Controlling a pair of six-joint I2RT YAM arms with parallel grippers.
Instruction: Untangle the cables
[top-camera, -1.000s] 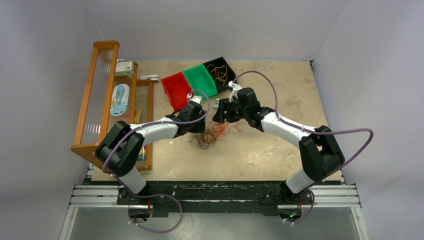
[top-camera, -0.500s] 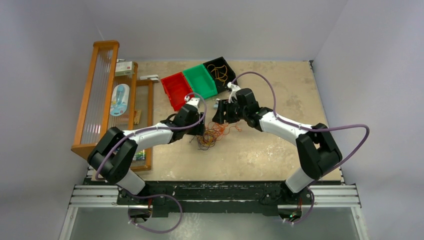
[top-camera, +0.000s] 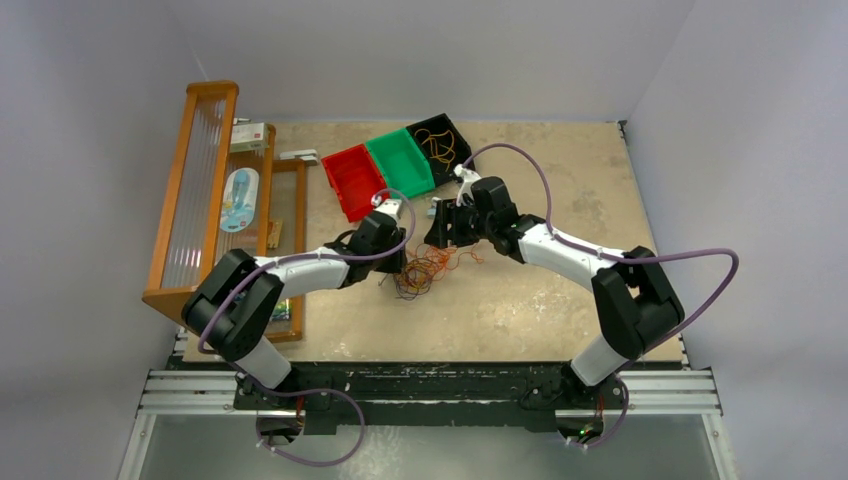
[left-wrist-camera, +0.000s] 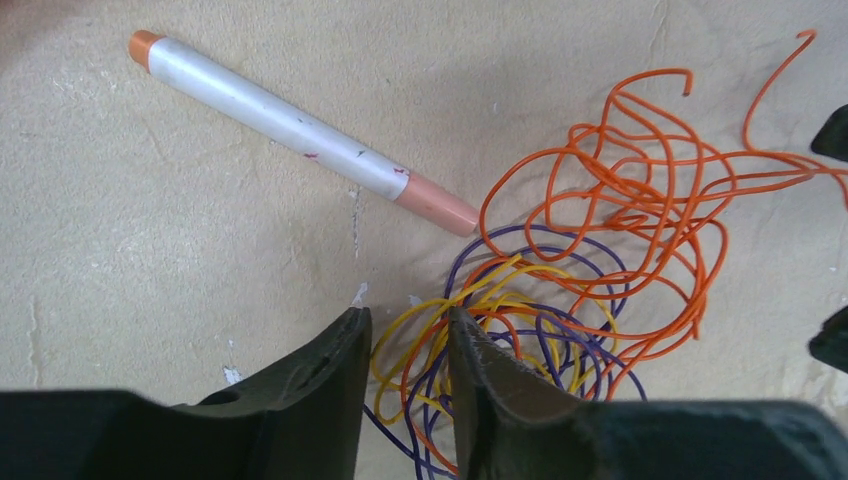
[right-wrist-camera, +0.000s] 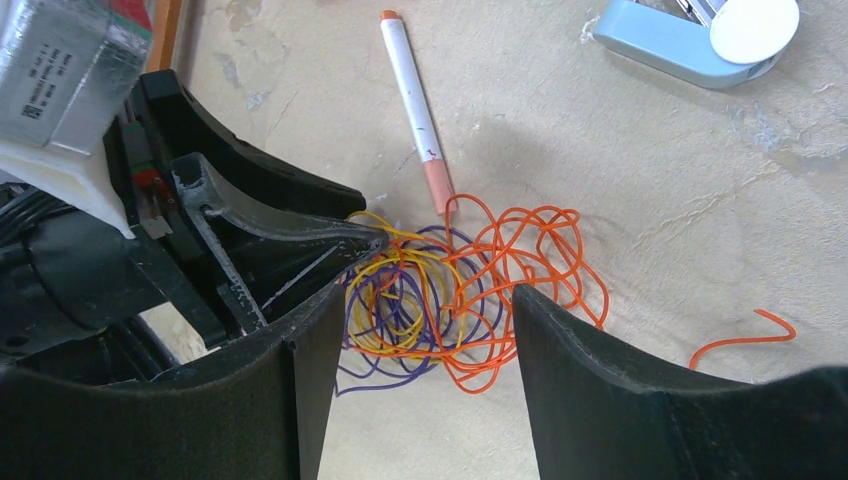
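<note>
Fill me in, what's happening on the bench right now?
Both arms are at a tangle of cables: orange, yellow and purple wires, not yet separated. The left gripper is down at the pile, its jaws narrowly apart with yellow and purple strands between them. The right gripper hangs wide open over the tangle, holding nothing. A pen lies beside the pile.
</note>
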